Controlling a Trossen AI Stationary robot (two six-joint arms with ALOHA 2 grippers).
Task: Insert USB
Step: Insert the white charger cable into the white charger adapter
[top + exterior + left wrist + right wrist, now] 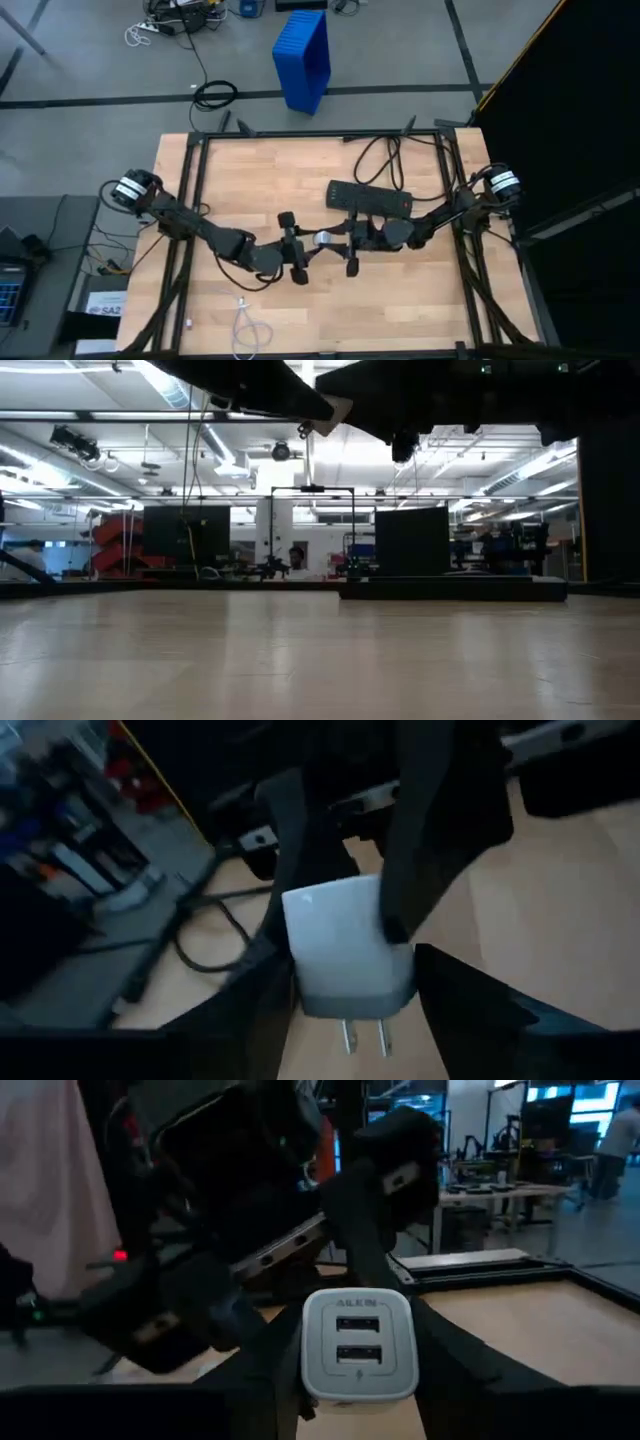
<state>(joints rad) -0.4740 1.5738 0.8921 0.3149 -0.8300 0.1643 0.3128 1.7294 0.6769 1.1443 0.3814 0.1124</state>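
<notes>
Two arms meet mid-bench (400,290), wood, black power strip (369,198) behind. Right wrist view shows right gripper (360,1380) fingers pinching white charger (359,1345); left wrist view shows it between left gripper (295,250) fingers too. USB cable (245,325) lies near front edge.

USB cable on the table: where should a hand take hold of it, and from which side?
Probably just behind the plug end, coming straight from above: the USB cable lies flat and loose on the table, so the stiff end gives the firmer hold.

A lab hall — strip lights (190,395), workbenches (480,1195), open concrete floor (90,50).
</notes>
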